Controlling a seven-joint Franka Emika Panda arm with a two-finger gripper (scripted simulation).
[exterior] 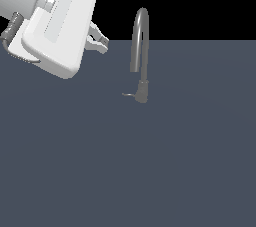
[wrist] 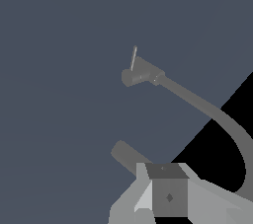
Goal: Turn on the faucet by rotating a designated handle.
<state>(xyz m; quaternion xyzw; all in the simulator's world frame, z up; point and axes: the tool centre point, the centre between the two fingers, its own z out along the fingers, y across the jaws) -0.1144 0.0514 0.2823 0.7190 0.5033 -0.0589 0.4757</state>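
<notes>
The faucet (exterior: 140, 46) is plain grey metal with a dull sheen, and its thin handle (exterior: 128, 94) is the same grey. The desk (exterior: 150, 171) is a flat, unpatterned slate blue. The arm's casing and pincer (exterior: 101, 41) are glossy white, against a solid black backdrop.

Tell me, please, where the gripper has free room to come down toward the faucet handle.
The floor is bare all around the faucet. The handle juts toward the exterior view's left, with open floor before it. The gripper hangs above, apart. Only the arched spout crowds the approach.
</notes>
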